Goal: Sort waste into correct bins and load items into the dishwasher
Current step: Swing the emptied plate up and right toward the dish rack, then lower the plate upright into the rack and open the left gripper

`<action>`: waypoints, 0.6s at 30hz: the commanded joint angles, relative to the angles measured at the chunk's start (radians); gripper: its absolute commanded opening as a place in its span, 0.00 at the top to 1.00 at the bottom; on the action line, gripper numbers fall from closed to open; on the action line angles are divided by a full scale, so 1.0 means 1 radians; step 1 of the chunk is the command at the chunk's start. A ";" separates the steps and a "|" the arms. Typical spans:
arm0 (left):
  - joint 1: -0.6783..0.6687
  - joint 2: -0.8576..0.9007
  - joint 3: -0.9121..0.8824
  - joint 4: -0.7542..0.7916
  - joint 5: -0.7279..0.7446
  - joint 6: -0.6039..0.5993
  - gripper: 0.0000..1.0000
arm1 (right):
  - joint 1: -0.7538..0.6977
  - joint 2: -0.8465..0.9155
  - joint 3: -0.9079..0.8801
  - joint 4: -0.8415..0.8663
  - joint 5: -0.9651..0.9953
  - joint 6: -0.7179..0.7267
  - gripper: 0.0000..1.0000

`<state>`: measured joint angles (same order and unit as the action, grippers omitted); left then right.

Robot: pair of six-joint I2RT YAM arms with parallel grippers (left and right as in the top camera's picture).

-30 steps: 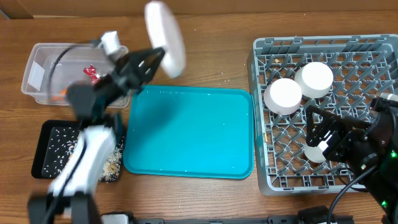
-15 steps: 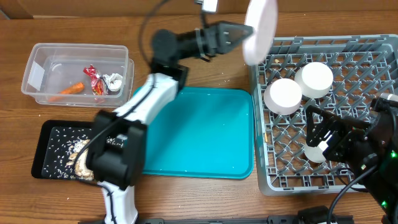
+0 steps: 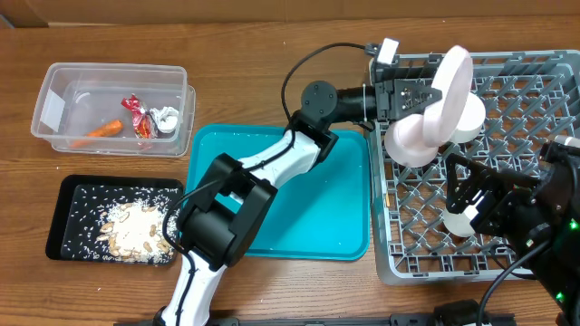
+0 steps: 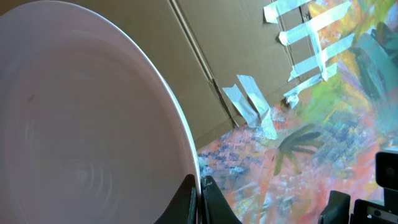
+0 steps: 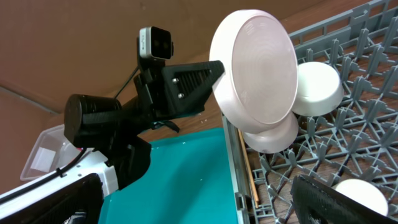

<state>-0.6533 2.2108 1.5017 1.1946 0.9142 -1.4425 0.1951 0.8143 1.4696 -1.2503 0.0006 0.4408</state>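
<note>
My left gripper [image 3: 428, 94] is shut on the rim of the white plate [image 3: 450, 83], holding it on edge above the back left of the grey dishwasher rack [image 3: 507, 62]. In the left wrist view both fingertips [image 4: 189, 193] pinch the plate [image 4: 81, 124]. Two white bowls [image 3: 405, 149] [image 3: 472, 122] lie in the rack just under the plate. The chopsticks [image 5: 249, 174] rest along the rack's left wall. My right gripper [image 3: 468, 195] hangs open over the rack's front half, holding nothing. The clear tub [image 3: 54, 104] holds the carrot piece [image 3: 106, 129], red wrapper [image 3: 134, 109] and tissue [image 3: 166, 119]. Food scraps [image 3: 136, 231] lie in the black tray [image 3: 68, 195].
The teal tray [image 3: 281, 195] lies between the bins and the rack, under my stretched left arm [image 3: 299, 149]. A small white round object [image 3: 459, 224] sits in the rack below my right gripper. A cardboard wall stands behind the table.
My left arm has swung the plate from beside the clear tub rightward to over the rack's back left. The right arm has not moved.
</note>
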 commanded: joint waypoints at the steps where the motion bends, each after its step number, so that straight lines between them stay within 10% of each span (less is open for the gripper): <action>1: -0.026 -0.007 0.028 0.005 -0.034 -0.025 0.96 | -0.006 -0.004 0.009 0.002 0.006 -0.002 0.00; 18: -0.038 -0.007 0.027 -0.249 -0.277 -0.025 0.96 | -0.006 -0.004 0.009 0.002 0.006 -0.002 0.00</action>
<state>-0.6876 2.2108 1.5024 0.9974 0.7372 -1.4643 0.1951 0.8143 1.4696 -1.2499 0.0002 0.4408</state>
